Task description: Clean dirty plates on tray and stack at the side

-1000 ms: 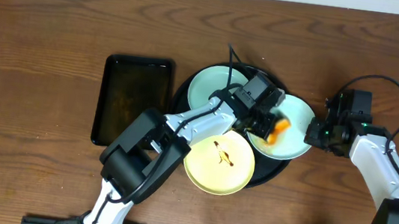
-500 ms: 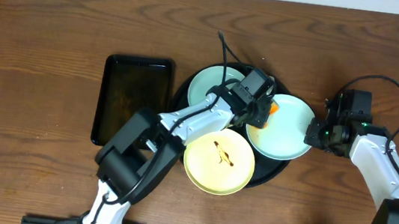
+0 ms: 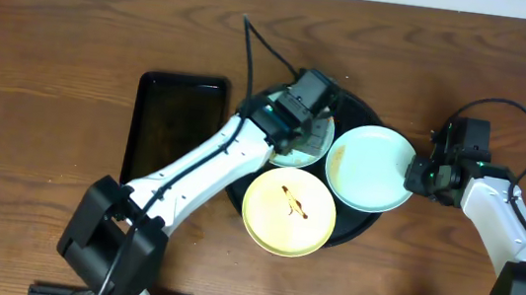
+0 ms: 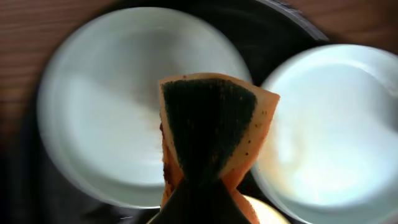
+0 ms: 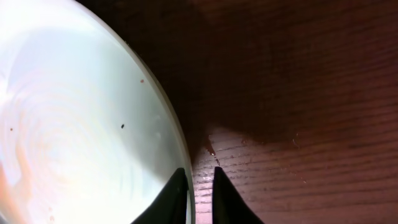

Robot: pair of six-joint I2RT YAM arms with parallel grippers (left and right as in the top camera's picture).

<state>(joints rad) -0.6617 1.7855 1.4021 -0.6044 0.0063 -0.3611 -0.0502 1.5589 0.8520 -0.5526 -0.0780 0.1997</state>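
The round black tray (image 3: pixel 367 113) holds three plates. My left gripper (image 3: pixel 304 119) is shut on an orange sponge with a dark green face (image 4: pixel 208 127) and holds it over the back-left mint plate (image 3: pixel 287 155), which also shows in the left wrist view (image 4: pixel 99 106). My right gripper (image 3: pixel 420 174) is shut on the rim of the right mint plate (image 3: pixel 372 168); in the right wrist view its fingers (image 5: pixel 176 193) straddle that plate's edge (image 5: pixel 74 112). This plate has a faint brown tint at its left edge. The yellow plate (image 3: pixel 288 211) at the front has a brown smear at its centre.
A smaller black rectangular tray (image 3: pixel 176 130) lies left of the round tray. Bare wooden table (image 5: pixel 298 124) lies right of the right plate. The left arm's cable (image 3: pixel 250 52) rises behind the tray.
My left gripper has moved left with the sponge, from over the right mint plate to over the back-left mint plate. The right gripper has kept its hold on the rim.
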